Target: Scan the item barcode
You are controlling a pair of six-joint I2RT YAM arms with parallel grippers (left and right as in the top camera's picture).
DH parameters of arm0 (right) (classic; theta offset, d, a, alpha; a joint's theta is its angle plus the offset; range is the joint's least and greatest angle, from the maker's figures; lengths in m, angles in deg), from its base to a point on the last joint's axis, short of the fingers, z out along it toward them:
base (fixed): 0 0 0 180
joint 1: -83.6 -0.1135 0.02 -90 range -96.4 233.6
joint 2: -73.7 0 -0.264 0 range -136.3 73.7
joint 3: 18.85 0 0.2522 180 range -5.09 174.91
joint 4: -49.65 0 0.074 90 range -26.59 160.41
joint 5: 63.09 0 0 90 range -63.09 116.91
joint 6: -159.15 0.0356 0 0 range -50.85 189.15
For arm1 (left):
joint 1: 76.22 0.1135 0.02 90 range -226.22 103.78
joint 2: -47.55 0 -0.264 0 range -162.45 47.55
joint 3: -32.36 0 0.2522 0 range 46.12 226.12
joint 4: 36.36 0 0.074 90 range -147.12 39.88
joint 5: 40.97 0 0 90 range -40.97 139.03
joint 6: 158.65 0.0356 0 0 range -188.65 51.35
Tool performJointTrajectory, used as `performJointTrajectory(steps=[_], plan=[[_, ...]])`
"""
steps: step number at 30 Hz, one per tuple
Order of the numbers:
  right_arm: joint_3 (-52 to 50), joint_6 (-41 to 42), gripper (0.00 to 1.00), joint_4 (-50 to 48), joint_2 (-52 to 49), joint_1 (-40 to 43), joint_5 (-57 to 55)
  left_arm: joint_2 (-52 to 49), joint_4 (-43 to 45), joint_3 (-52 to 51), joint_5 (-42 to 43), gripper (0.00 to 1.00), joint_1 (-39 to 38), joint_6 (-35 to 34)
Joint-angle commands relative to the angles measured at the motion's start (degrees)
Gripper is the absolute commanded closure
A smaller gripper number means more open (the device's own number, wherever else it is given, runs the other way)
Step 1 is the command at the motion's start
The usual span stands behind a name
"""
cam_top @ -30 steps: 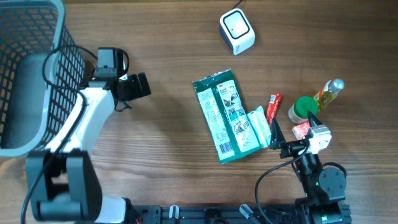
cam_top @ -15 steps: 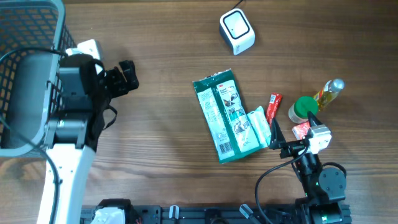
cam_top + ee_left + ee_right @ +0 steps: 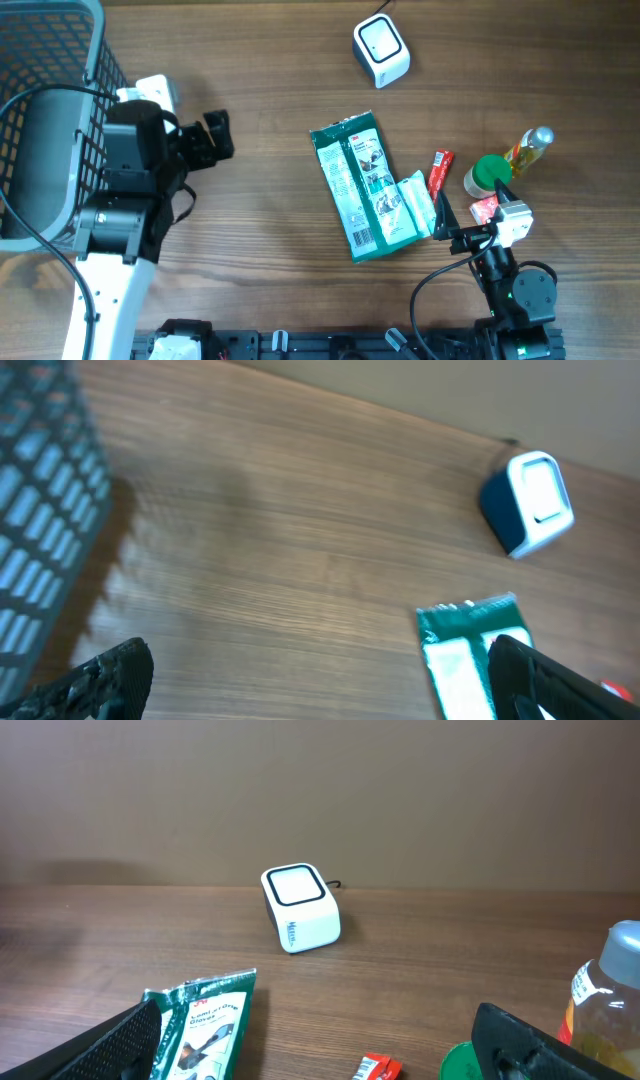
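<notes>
A green flat package (image 3: 362, 190) lies face up at the table's middle, with a barcode near its lower end. The white scanner (image 3: 381, 52) stands at the back, its window facing up. My left gripper (image 3: 213, 141) hangs open and empty to the left of the package, close to the basket. In the left wrist view the left gripper (image 3: 320, 695) shows bare wood between its fingers, with the package (image 3: 468, 652) and scanner (image 3: 528, 502) ahead to the right. My right gripper (image 3: 470, 213) stands open and empty at the package's lower right; the right wrist view shows the package (image 3: 200, 1020) and scanner (image 3: 298, 906).
A grey wire basket (image 3: 40, 120) fills the far left. Right of the package lie a small white-teal packet (image 3: 418, 205) and a red packet (image 3: 440, 172). A green-lidded jar (image 3: 490, 175) and a yellow bottle (image 3: 528, 150) stand near the right gripper.
The left arm has lifted and turned; its gripper swung a little toward the basket, then came back right. The right arm and the items have not moved.
</notes>
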Motion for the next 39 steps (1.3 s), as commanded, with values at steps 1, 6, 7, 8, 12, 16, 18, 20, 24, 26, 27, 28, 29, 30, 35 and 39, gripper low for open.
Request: performJointTrajectory(steps=[1, 6, 7, 8, 12, 16, 18, 20, 24, 26, 27, 28, 29, 30, 35, 39], plan=[[-0.07, -0.72, 0.00, -0.13, 0.57, 0.28, 0.90, 2.64, -0.11, -0.66, -5.07, 0.00, -2.03, 0.17], [-0.07, -0.72, 0.00, -0.13, 0.57, 0.28, 0.90, 5.60, -0.46, -0.66, -5.42, 0.00, -2.03, 0.15], [-0.07, -0.70, 0.00, -0.13, 0.57, 0.28, 0.90, 6.32, -0.46, -0.66, -5.42, 0.00, -2.03, 0.15], [-0.07, -0.70, 0.00, -0.13, 0.57, 0.28, 0.90, 6.73, -0.46, -0.66, -5.42, 0.00, -2.03, 0.15], [-0.07, -0.70, 0.00, -0.13, 0.57, 0.28, 0.90, 9.20, -2.73, -0.72, -5.42, 0.00, -2.03, 0.15], [-0.07, -0.70, 0.00, -0.13, 0.57, 0.28, 0.90, 12.13, -10.91, -1.49, -5.42, 0.00, -2.01, 0.15], [-0.07, -0.68, 0.00, -0.13, 0.57, 0.28, 0.90, 13.68, -12.04, -2.54, -5.44, 0.00, -2.01, 0.15], [-0.07, -0.70, 0.00, -0.13, 0.57, 0.28, 0.92, 15.85, -12.00, -4.22, -5.44, 0.00, -2.01, 0.15], [-0.07, -0.70, 0.00, -0.13, 0.57, 0.28, 0.92, 21.09, -12.15, -8.59, -4.09, 0.00, -2.01, 0.09], [-0.07, -0.68, 0.00, -0.13, 0.57, 0.28, 0.90, 24.55, -11.23, -11.45, -2.78, 0.00, -1.95, 0.07], [-0.07, -0.70, 0.00, -0.13, 0.59, 0.28, 0.92, 25.79, -10.47, -12.37, -2.36, 0.00, -1.79, 0.07], [-0.07, -0.70, 0.00, -0.15, 0.57, 0.28, 0.92, 27.47, -9.18, -13.55, -1.81, 0.00, -1.53, 0.09], [-0.07, -0.70, 0.00, -0.13, 0.57, 0.28, 0.92, 29.20, -7.91, -14.58, -1.33, 0.00, -1.14, 0.11], [-0.07, -0.70, 0.00, -0.13, 0.57, 0.28, 0.90, 30.97, -6.60, -15.45, -1.09, 0.00, -0.72, 0.11], [-0.07, -0.70, 0.00, -0.13, 0.57, 0.28, 0.90, 39.63, 1.55, -18.95, -0.39, 0.00, 1.51, 0.11], [-0.07, -0.70, 0.00, -0.13, 0.57, 0.28, 0.92, 47.23, 9.77, -22.25, 2.93, 0.00, 3.89, 0.11]])
